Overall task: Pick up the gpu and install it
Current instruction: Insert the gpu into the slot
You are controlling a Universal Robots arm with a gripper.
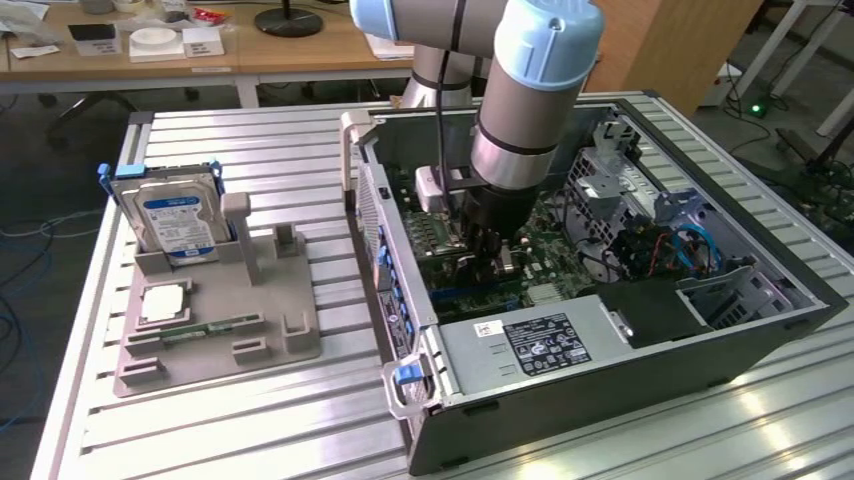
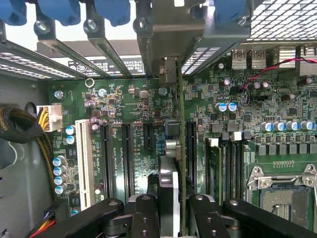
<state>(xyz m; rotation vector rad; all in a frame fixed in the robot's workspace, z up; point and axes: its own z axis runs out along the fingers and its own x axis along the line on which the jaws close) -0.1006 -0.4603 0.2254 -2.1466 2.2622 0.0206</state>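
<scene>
Slim gpu (image 2: pixel 174 163) — edge-on, silver bracket — clamped in gripper (image 2: pixel 173 208).

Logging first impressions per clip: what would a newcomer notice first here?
The arm's gripper reaches down into the open computer case, shut on the gpu, held edge-on over the green motherboard. On the exterior view's left, a hard drive stands upright in a grey holder.

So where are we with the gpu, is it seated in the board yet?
Done: the gpu is off the grey parts holder and inside the open computer case. In hand: the gripper is shut on it, holding it edge-on above the motherboard slots. Left: seating it; I can't tell whether its edge has entered a slot.
</scene>
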